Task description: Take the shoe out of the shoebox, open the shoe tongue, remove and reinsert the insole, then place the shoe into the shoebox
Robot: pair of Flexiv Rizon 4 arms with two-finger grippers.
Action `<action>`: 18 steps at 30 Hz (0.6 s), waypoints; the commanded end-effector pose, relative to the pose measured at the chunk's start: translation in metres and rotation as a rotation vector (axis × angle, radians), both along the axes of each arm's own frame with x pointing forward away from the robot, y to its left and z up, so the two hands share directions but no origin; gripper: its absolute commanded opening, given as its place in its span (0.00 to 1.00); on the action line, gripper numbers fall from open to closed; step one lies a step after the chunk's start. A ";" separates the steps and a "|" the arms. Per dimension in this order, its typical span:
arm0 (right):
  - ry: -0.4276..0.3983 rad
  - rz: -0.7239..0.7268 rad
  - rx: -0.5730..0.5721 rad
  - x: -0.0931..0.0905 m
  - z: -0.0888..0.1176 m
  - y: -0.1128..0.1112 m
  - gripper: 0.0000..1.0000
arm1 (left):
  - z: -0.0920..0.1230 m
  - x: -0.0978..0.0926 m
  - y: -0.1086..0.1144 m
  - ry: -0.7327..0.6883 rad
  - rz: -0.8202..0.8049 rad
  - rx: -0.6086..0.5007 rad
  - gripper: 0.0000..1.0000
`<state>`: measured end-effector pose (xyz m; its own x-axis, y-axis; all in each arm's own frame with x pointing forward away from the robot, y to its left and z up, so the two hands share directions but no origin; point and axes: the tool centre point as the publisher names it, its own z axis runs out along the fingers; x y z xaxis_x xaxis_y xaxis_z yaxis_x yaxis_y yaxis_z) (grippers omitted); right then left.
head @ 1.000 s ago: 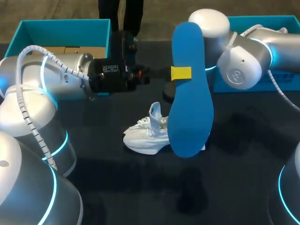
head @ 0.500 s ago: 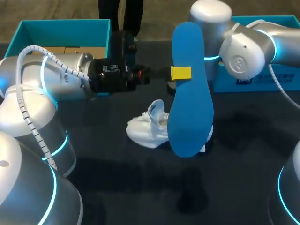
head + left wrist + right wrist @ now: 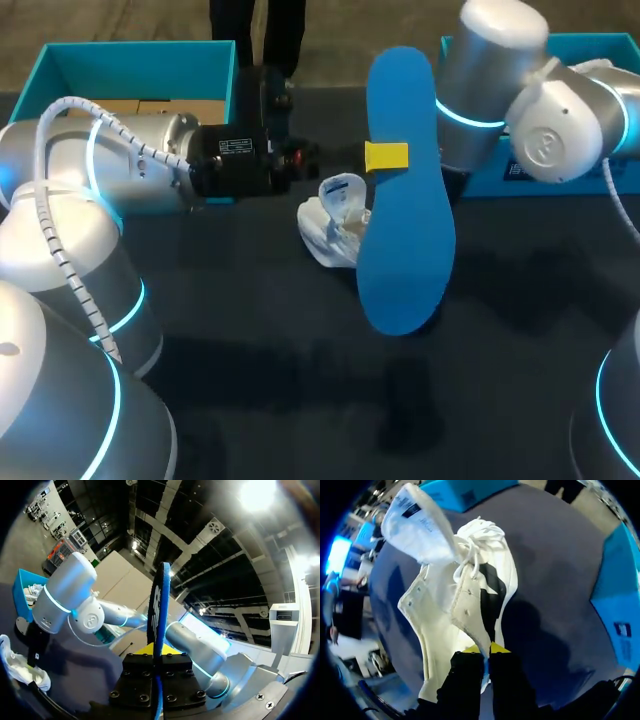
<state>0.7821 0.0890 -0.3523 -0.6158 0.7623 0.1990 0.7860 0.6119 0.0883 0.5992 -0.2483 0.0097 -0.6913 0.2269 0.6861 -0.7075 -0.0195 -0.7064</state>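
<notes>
A blue insole (image 3: 405, 200) is held upright above the dark desk (image 3: 300, 400), roughly at its middle, with its flat face turned toward the head camera. It is pinched near its upper half by the left tool (image 3: 387, 157), of which 1 yellow tip is seen lying across the blue face. In the left wrist view the insole (image 3: 160, 605) is seen edge-on, rising straight out from between the 2 fingers of the left tool (image 3: 156, 652), which are closed against both of its faces. The left arm (image 3: 100, 170) is stretched in level from its own side.

A white shoe (image 3: 335, 225) is seen just beside and partly behind the insole, its opening facing up. In the right wrist view the shoe (image 3: 465, 590) is gripped by the right tool (image 3: 486, 650), whose 2 yellow tips are pressed together on the thin edge of the shoe's opening. The tongue (image 3: 422, 527) is folded well away from the opening, and the laces (image 3: 477, 535) are bunched at its base. Whether the shoe touches the desk cannot be told. The right arm (image 3: 500, 80) stands behind the insole.

A teal box (image 3: 130, 65) sits at the desk's far left corner and a second teal box (image 3: 600, 50) at the far right.
</notes>
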 end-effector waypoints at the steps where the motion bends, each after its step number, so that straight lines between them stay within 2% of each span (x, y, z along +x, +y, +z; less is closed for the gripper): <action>1: -0.088 -0.201 0.033 -0.013 0.007 0.000 0.00 | 0.000 0.000 -0.002 0.000 0.002 -0.003 0.00; 10: -0.103 -0.298 0.055 -0.013 0.002 0.018 0.00 | 0.000 0.000 -0.002 0.000 0.002 -0.003 0.00; 18: -0.112 -0.286 0.051 -0.016 -0.002 0.025 0.00 | 0.000 0.000 -0.002 0.000 0.002 -0.003 0.00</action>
